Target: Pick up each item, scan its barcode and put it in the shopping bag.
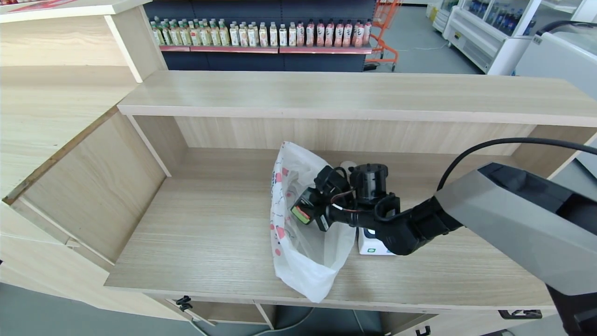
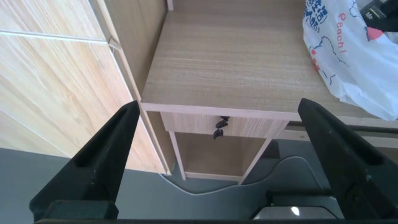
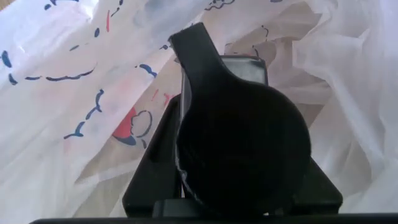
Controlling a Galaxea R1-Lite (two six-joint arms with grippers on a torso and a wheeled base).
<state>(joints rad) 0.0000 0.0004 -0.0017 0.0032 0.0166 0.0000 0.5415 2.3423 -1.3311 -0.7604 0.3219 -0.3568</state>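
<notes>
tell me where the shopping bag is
Head view: the shopping bag stands mid-counter, near its front edge, with the right gripper at its mouth.

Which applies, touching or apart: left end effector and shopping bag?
Apart. In the left wrist view the left end effector hangs open short of the counter where the shopping bag lies.

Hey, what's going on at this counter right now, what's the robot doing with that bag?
The right gripper holds a small dark item with a green and red label at the open mouth of the white plastic shopping bag, which lies on the wooden counter. A white box sits on the counter right beside the bag, partly behind the arm. The left gripper hangs off the counter's front edge, jaws open and empty.
</notes>
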